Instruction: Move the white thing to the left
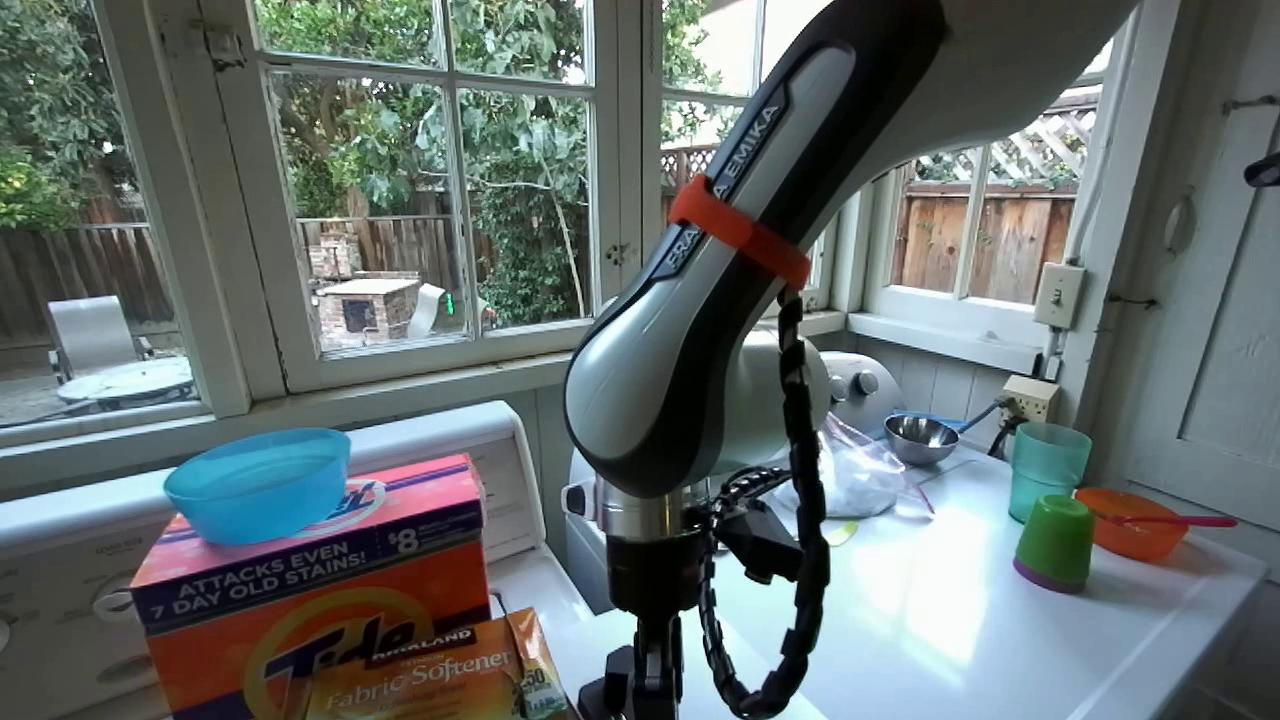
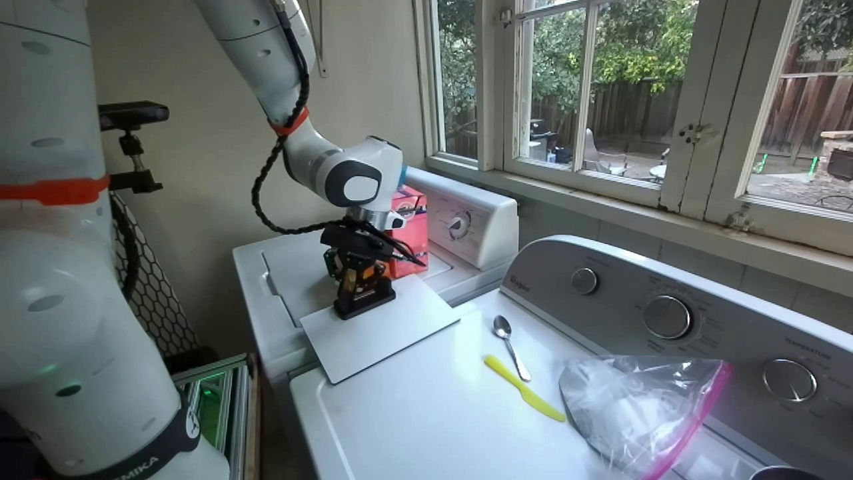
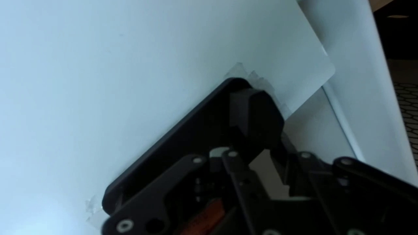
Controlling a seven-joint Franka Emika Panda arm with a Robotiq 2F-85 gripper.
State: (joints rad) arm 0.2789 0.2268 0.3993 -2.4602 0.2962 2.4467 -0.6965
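Observation:
The white thing is a flat white board (image 2: 400,327) lying across the gap between the two white appliances. It also fills much of the wrist view (image 3: 130,81). A long black handle piece (image 3: 169,153) is fixed on it with clear tape. In an exterior view the black handle piece (image 2: 365,305) stands under my gripper (image 2: 363,287). My gripper (image 3: 258,130) points down, and its fingers close in on the black upright part of the handle. The contact itself is dark and partly hidden. In an exterior view the gripper (image 1: 655,680) is cut off at the bottom edge.
A spoon (image 2: 510,347) and yellow knife (image 2: 523,388) lie right of the board. A plastic bag (image 2: 640,407) lies beyond. An orange detergent box (image 1: 330,580) with a blue bowl (image 1: 260,485) stands near the arm. Green cups (image 1: 1055,540) and an orange bowl (image 1: 1130,535) stand further along.

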